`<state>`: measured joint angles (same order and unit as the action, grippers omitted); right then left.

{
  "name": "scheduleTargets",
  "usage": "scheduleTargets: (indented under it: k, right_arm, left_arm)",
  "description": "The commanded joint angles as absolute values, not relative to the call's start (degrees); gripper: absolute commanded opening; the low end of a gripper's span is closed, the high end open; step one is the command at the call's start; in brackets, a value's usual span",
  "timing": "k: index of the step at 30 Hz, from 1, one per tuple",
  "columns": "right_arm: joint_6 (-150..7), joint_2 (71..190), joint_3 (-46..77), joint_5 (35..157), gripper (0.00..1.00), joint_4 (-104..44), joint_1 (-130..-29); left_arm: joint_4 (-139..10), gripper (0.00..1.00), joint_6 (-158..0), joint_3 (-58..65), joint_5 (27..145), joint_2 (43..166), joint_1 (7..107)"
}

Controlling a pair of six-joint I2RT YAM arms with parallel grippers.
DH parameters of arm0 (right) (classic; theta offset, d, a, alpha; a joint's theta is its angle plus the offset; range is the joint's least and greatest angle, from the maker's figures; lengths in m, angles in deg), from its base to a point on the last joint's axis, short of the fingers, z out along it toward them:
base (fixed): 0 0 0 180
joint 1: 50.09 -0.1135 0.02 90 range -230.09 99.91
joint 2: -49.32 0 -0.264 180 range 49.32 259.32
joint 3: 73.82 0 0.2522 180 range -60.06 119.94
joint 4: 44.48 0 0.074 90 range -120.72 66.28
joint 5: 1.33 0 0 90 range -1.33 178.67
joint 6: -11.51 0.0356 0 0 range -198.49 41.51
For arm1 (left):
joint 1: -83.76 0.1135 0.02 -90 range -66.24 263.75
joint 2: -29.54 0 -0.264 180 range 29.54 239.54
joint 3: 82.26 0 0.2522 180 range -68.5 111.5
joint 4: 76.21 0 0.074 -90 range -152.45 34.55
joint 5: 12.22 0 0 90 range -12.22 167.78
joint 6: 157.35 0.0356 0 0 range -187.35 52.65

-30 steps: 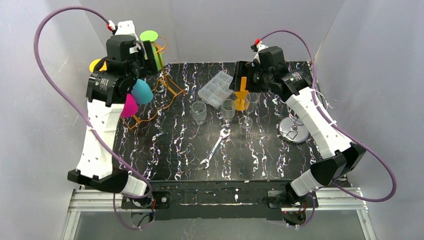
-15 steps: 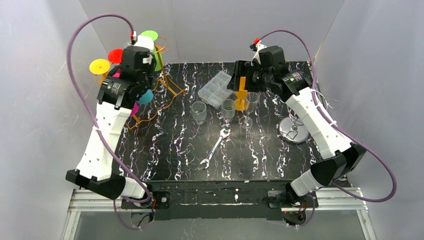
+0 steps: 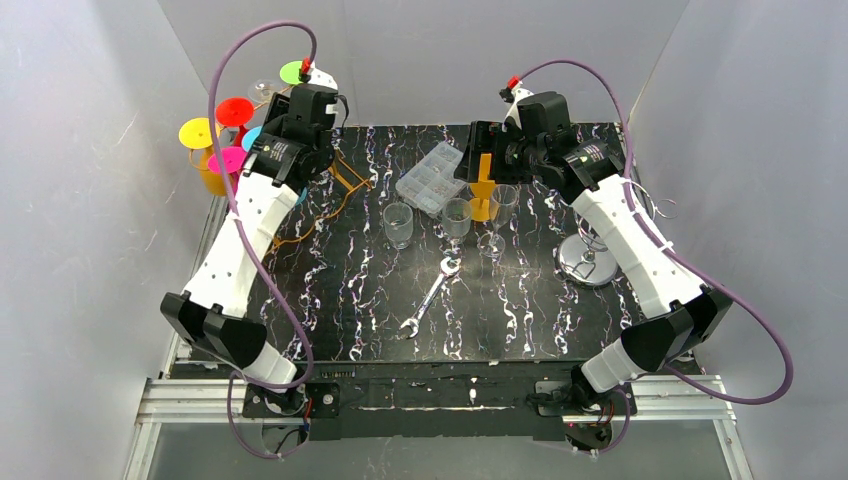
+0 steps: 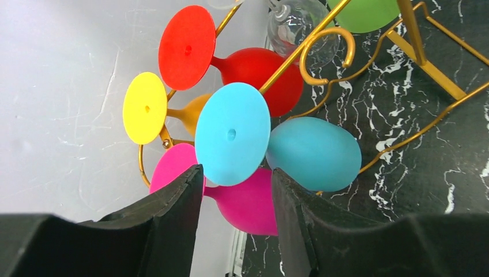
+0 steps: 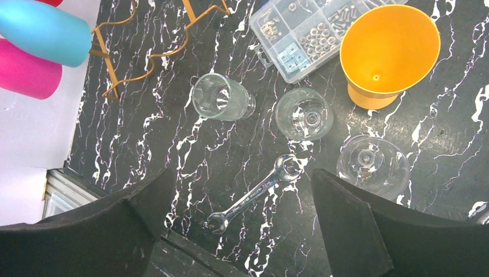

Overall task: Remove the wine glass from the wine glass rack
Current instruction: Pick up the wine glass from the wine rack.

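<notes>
A gold wire wine glass rack [image 3: 343, 176] stands at the table's back left and holds coloured wine glasses by their stems. In the left wrist view I see the cyan glass [image 4: 232, 134], the pink glass [image 4: 251, 202], the red glass [image 4: 187, 47], the yellow glass [image 4: 144, 108], a green glass [image 4: 363, 11] and a clear one [image 4: 300, 23] on the rack [image 4: 427, 63]. My left gripper [image 4: 236, 196] is open and empty. Its jaws are just short of the cyan glass's foot. My right gripper [image 5: 236, 231] is open and empty, high above the table's middle.
Three clear glasses [image 5: 222, 97] [image 5: 304, 113] [image 5: 373, 158], a wrench [image 5: 256, 193], an orange wine glass and a clear parts box [image 5: 305, 34] sit mid-table. A chrome stand [image 3: 590, 260] is at the right, under the right arm.
My left arm has turned and lowered the gripper at the rack, close against the hanging glasses. The right arm has not moved.
</notes>
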<state>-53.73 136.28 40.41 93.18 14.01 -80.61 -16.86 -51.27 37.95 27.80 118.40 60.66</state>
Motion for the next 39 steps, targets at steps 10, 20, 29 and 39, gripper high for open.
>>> scheduleTargets:
  k: [10, 20, 29, 39]
  right_arm:
    - [-53.76, 134.45, 40.05, 93.08, 0.98, 11.48, -81.03]
    - [-53.87, 133.97, 39.96, 92.72, 0.98, 11.50, -81.03]
    - [-53.70, 133.27, 38.82, 92.40, 0.98, 11.21, -81.03]
    - [-53.66, 133.08, 38.82, 92.10, 0.98, 11.35, -81.03]
  left_arm:
    - [-22.11, 0.41, -46.53, 34.78, 20.43, 119.85, 60.57]
    - [-23.07, 0.33, -46.50, 32.73, 19.87, 120.16, 61.78]
    - [-23.98, 0.22, -46.00, 32.10, 19.03, 120.20, 62.20]
    - [-24.13, 0.13, -45.33, 33.15, 18.22, 119.49, 62.20]
